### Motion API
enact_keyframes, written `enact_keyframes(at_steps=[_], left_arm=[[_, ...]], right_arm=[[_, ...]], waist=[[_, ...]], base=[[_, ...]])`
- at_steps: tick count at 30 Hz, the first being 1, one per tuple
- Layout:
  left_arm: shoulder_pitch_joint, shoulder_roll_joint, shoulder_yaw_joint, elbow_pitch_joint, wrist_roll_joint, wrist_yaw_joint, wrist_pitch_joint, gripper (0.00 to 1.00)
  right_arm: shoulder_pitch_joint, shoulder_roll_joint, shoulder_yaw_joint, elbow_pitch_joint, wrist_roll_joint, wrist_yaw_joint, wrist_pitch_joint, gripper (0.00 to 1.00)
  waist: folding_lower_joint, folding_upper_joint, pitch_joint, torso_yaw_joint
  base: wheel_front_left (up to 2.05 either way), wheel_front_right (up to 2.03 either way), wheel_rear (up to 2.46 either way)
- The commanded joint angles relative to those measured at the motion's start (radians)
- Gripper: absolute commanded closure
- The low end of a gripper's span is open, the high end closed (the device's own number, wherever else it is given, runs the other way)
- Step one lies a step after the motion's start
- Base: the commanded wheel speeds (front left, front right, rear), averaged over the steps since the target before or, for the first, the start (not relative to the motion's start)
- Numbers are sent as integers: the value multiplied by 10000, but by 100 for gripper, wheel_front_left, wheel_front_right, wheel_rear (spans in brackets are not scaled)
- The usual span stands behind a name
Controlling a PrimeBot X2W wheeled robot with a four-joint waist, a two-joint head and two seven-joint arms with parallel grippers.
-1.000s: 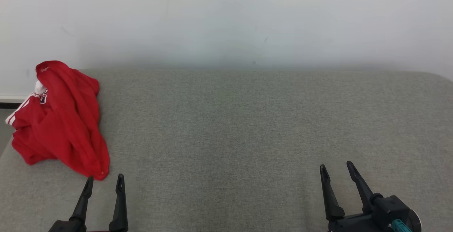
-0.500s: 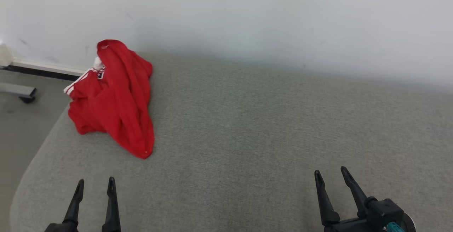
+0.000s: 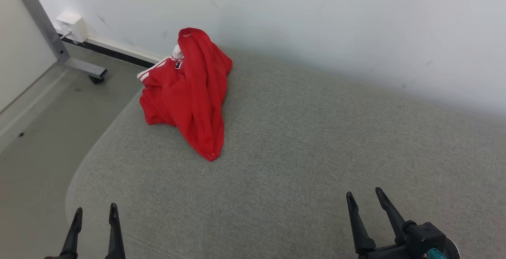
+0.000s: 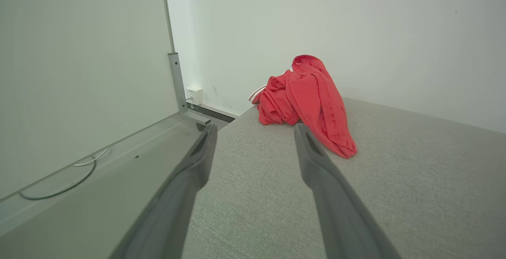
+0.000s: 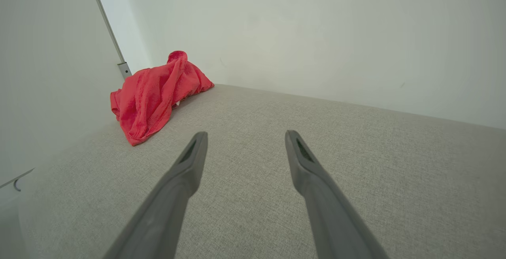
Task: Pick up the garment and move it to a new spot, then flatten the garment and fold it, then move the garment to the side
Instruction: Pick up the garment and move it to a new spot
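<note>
red garment (image 3: 189,89), perhaps jersey, bunched on grey cushion (image 3: 316,152).

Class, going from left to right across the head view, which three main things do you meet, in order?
left end effector → red garment → right end effector

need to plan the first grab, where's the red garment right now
In the head view the red garment lies crumpled at the far left corner of the grey cushion, by the white wall, well ahead of the left claw.
</note>
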Motion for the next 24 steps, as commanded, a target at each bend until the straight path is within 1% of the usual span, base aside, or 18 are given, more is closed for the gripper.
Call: enact_keyframes(at_steps=[1, 6, 15, 20, 24], left_arm=[[167, -11, 80, -62, 40, 47, -35, 0], [219, -14, 251, -127, -2, 88, -35, 0], [211, -87, 305, -101, 18, 92, -35, 0], [-102, -114, 389, -54, -117, 54, -35, 0], [-445, -63, 500, 15, -266, -28, -35, 0]], right_arm=[[2, -24, 24, 38, 112, -21, -5, 0], [-44, -24, 87, 76, 102, -21, -13, 0], [-135, -24, 132, 125, 71, -21, 3, 0], [-252, -44, 123, 68, -57, -21, 57, 0], [-474, -87, 106, -67, -153, -21, 114, 0]], waist=[[0, 0, -14, 389], [0, 0, -18, 529], [0, 0, 83, 522], [0, 0, 289, 221], [0, 0, 586, -352]], base=[[0, 0, 0], [0, 0, 0], [0, 0, 0], [0, 0, 0], [0, 0, 0]])
